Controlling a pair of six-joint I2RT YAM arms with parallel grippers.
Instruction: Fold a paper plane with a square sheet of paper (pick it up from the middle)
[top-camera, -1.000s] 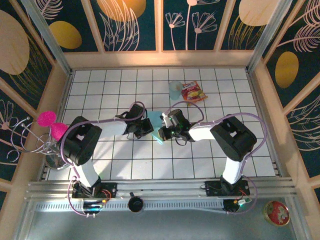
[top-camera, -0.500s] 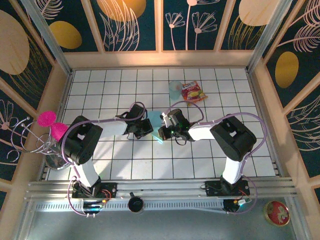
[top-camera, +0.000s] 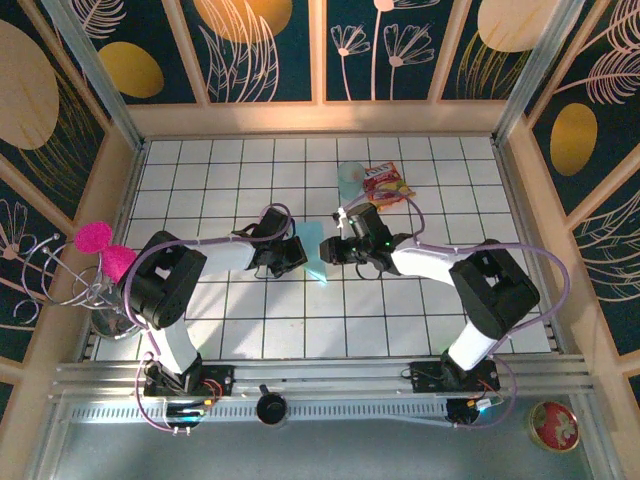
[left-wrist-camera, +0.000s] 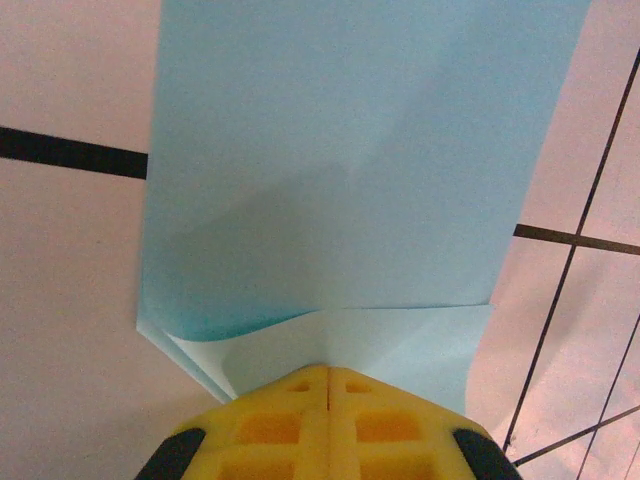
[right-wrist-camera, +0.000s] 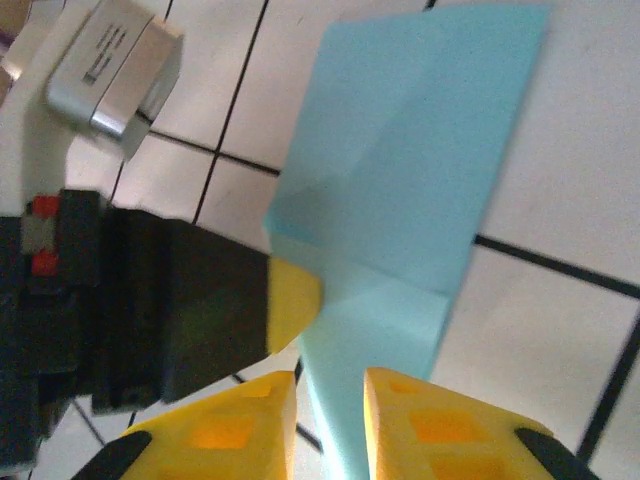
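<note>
**Left wrist view: sheet pinched at its near edge, right jaws standing apart**

You are looking down the left gripper (left-wrist-camera: 328, 375) at the bottom middle of the frame. Its two yellow fingertips are pressing together with no gap between them. They are clamping the near edge of the square sheet of paper (left-wrist-camera: 360, 150), where a paler flap is lying over the darker lower layer. From there the sheet is spreading up the frame over the tiled table (left-wrist-camera: 70, 300).

In the right wrist view, the right gripper (right-wrist-camera: 330, 385) is sitting at the bottom edge with a clear gap between its fingertips. The sheet's lower edge is running down into that gap. The jaws are straddling the paper rather than squeezing it. You cannot tell from this whether they are about to bite or to come away. The yellow tip of the left arm is touching the sheet's left edge just above them.

As a judgement, the left clamp is acting as the anchor. It is pinning the paper so a fold stays put while your right arm finds its next hold. Both tools are meeting at the centre of the top external frame, with the teal paper showing between them.

Counting from above, you are working with:
- one sheet
- two grippers
- one pale blue cup (top-camera: 350, 180)
- one red-and-yellow snack packet (top-camera: 387, 185)

The cup and the packet are lying side by side in the upper middle, well apart from the fold. They are probably playing no part in it.
</note>
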